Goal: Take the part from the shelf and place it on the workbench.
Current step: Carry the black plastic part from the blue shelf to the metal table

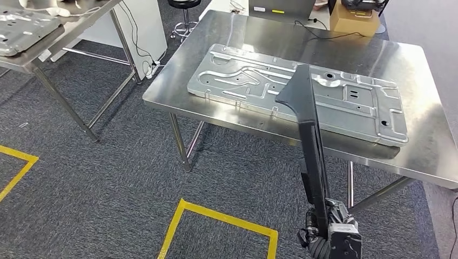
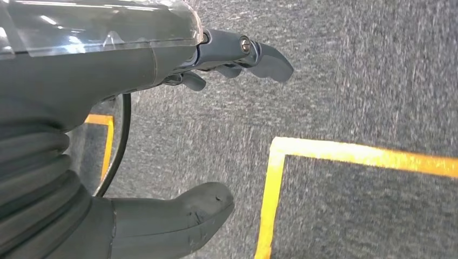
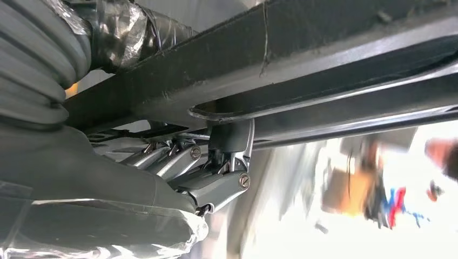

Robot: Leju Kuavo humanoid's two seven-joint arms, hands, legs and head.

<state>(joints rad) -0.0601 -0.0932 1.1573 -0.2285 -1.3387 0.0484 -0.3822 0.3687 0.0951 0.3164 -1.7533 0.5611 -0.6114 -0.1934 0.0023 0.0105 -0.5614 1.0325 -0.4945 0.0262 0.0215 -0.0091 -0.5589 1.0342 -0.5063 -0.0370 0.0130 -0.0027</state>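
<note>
Part: one long black trim part (image 1: 309,127), held upright in the right hand (image 1: 329,237) at its near, lower end; its wider top stands in front of the metal panel on the tabletop, not yet set down.
Handling: looks stiff and light, likely moulded plastic; long enough to swing at the free end, so I judge a hold at the narrow lower end workable but tippy.
Right fingers: the fingers (image 3: 216,186) are clenched round the part's edge in the right wrist view.
Left hand: the left hand (image 2: 178,135) hangs over the carpet, fingers apart, grasping nothing.
On the tabletop: one large stamped metal panel (image 1: 259,81), lying flat; one cardboard box (image 1: 354,19) is beyond the far edge.
Further out: a second table (image 1: 51,46) at far left with another metal panel (image 1: 21,29); yellow floor lines (image 1: 216,216) near.
</note>
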